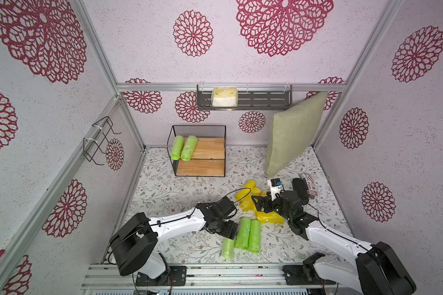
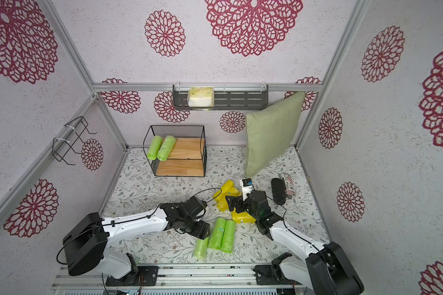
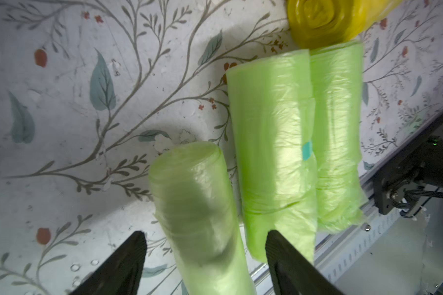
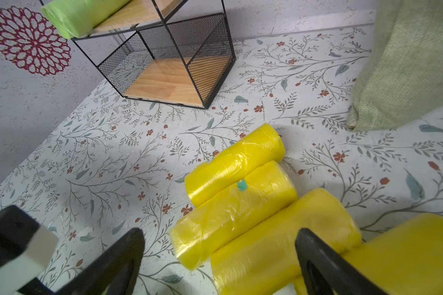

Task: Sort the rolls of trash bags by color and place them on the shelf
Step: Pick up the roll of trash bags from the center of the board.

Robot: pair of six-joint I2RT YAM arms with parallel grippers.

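- Left wrist view looks straight down: the left gripper hangs over the floral table with its two black fingers spread, one on each side of a lime-green roll. There is a gap between the plastic and each finger, so nothing is pinched.
- Just beside that roll lie two more green rolls, touching along their length. The coiled end of a yellow roll pokes in just past their far ends.
- In both top views the three green rolls lie near the front edge of the table, between the two arms.
- The right gripper is spread wide too, low over a cluster of yellow rolls. No roll lies between the fingers; the rolls lie below and beyond them. One finger stands clear of the rolls, and whether the other touches one I cannot tell.
- Four yellow rolls show in the right wrist view, packed against one another. In a top view the cluster sits on the right half of the table, near the foot of a green pillow that leans in the back right corner.
- The shelf stands at the back of the table, against the wall and left of the middle. A pair of green rolls lies side by side at the left end of its upper board.
- On the back wall hangs a grey slotted rack with a tissue pack in it.
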